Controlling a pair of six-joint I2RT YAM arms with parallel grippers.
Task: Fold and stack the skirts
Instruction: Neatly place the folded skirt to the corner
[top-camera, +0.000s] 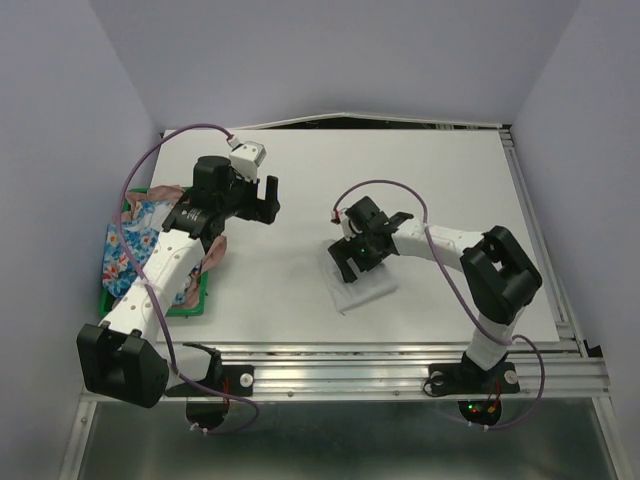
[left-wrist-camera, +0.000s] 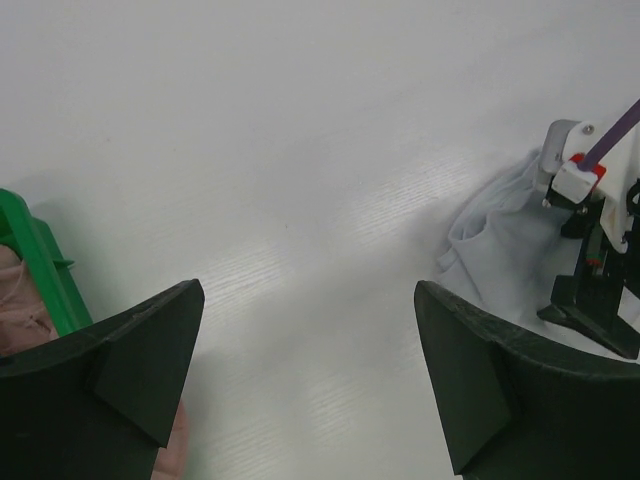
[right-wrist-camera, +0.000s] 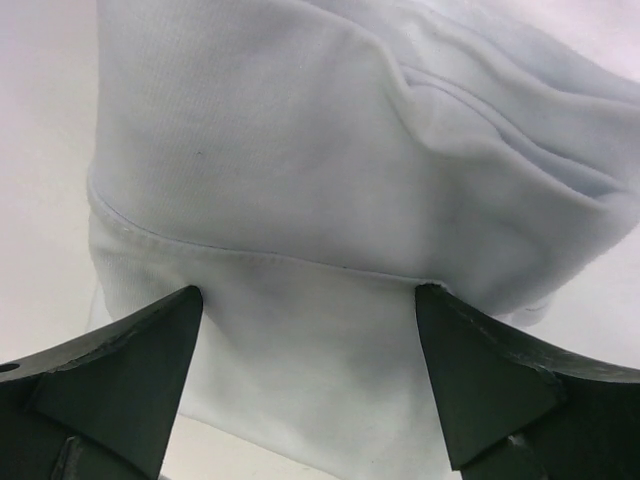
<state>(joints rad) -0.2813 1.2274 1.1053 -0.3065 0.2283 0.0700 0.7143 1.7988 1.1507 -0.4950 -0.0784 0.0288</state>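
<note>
The plain white skirt (top-camera: 366, 288) lies folded in a small bundle on the table in front of the right arm; in the right wrist view the white skirt (right-wrist-camera: 330, 150) fills the frame, with a hem seam across it. My right gripper (top-camera: 358, 262) (right-wrist-camera: 310, 300) is open right over its middle, a finger to each side, nothing pinched. The blue flowered skirt (top-camera: 124, 252) and the pink skirt (top-camera: 167, 191) lie in the green tray at the left. My left gripper (top-camera: 267, 198) (left-wrist-camera: 310, 300) is open above bare table, between the tray and the white skirt (left-wrist-camera: 497, 250).
The green tray (top-camera: 188, 305) (left-wrist-camera: 38, 258) stands at the table's left edge, partly under the left arm. Purple cables loop over both arms. Grey walls close in the left, back and right sides. A metal rail runs along the near edge.
</note>
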